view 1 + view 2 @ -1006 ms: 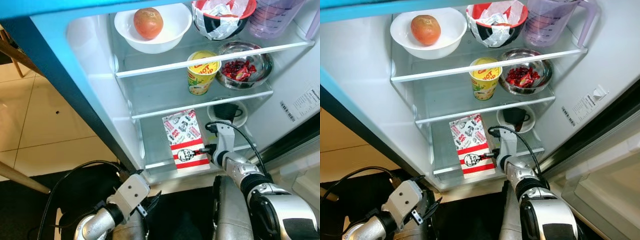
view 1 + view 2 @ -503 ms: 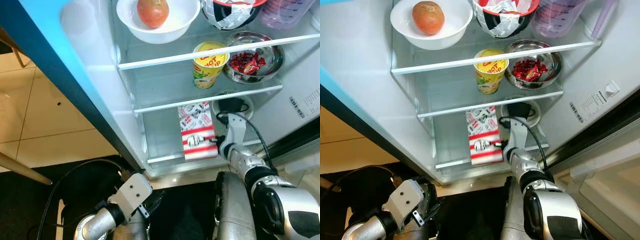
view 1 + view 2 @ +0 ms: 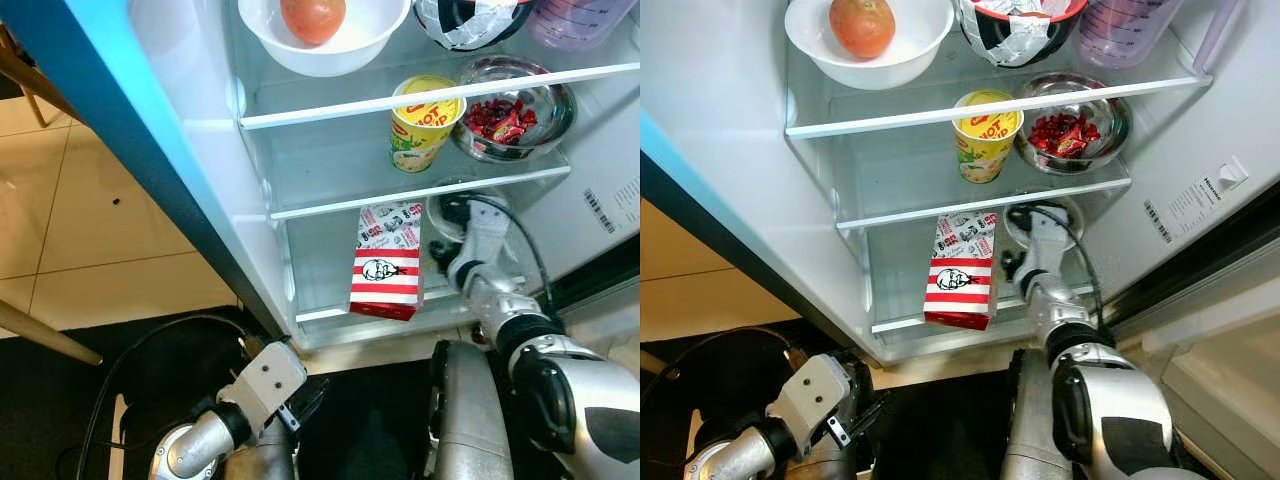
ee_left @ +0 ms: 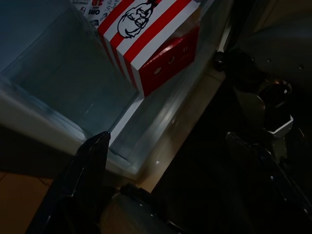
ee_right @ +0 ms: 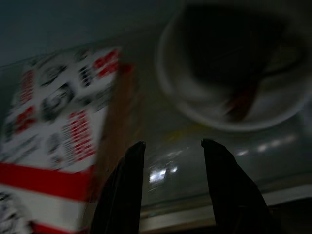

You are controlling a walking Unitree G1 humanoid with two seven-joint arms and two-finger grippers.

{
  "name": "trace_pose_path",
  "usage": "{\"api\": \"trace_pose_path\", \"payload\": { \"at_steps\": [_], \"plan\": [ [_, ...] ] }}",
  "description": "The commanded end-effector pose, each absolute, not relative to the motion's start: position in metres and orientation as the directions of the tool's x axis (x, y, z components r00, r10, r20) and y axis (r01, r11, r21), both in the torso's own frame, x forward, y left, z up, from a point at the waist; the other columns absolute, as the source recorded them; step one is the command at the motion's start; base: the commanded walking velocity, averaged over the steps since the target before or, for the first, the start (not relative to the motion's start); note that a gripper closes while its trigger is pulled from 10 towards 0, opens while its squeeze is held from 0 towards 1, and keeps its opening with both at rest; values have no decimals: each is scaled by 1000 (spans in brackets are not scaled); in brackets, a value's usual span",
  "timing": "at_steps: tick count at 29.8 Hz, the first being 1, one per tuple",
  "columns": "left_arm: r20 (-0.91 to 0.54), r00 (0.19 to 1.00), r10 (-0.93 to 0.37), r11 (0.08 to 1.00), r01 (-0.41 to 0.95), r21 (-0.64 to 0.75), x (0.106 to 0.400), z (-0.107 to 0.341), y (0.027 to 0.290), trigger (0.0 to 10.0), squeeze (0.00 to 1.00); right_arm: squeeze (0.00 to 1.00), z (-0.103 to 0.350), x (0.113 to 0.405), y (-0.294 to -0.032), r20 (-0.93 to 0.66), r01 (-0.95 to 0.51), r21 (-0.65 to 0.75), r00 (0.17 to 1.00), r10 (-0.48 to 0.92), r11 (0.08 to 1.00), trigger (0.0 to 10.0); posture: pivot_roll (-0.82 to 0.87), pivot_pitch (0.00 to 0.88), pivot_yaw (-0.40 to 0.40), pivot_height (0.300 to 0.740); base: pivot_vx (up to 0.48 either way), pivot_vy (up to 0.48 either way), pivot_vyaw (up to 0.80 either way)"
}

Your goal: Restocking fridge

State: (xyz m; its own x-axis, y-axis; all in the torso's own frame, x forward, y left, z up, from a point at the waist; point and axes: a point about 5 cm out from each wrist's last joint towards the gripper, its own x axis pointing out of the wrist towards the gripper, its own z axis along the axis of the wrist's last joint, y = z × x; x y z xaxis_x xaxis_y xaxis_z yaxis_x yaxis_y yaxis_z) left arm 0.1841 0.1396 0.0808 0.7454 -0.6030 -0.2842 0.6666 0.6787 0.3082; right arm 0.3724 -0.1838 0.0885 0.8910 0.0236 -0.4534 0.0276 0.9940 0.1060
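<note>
From the head, the red-and-white striped carton (image 3: pixel 387 262) sits on the fridge's bottom shelf (image 3: pixel 320 262), its front end overhanging the shelf edge. The right gripper (image 3: pixel 1012 265) is just beside it, in front of a dark cup on a saucer (image 3: pixel 1040 222). Above stand a yellow cup (image 3: pixel 426 124), a steel bowl of red pieces (image 3: pixel 513 118) and a white bowl with a fruit (image 3: pixel 320 30).

The left wrist view, dim, shows the carton's corner, and the left gripper (image 4: pixel 170 161) low outside with fingers spread.

In the right wrist view, the fingers (image 5: pixel 127 190) are parted on nothing, carton alongside, saucer beyond.
</note>
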Motion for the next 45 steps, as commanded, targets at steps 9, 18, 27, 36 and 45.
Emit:
{"api": "trace_pose_path", "payload": {
  "at_steps": [9, 18, 27, 36, 45],
  "plan": [
    [-292, 737, -610, 690, 675, 263, 189, 70, 125, 10000, 0, 0, 75, 354, -223, -481, -138, -178, 876, 36, 974, 10000, 63, 325, -40, 517, 0, 0, 0],
    [-284, 759, -586, 723, 648, 238, 207, 63, 119, 10000, 0, 0, 42, 320, -205, -558, -400, -42, 769, 311, 915, 10000, 36, 324, -47, 517, 0, 0, 0],
    [-286, 767, -575, 734, 638, 235, 211, 61, 121, 10000, 0, 0, 21, 269, -163, -588, -621, 69, 606, 535, 780, 10000, 36, 326, -53, 517, 0, 0, 0],
    [-307, 767, -564, 734, 636, 240, 209, 55, 126, 10000, 0, 0, 5, 254, -120, -588, -652, 147, 548, 596, 744, 10000, 50, 329, -44, 517, 0, 0, 0],
    [-312, 768, -559, 735, 634, 243, 209, 55, 127, 10000, 0, 0, 7, 277, -89, -562, -567, 126, 636, 530, 814, 10000, 70, 336, -31, 517, 0, 0, 0]
  ]
}}
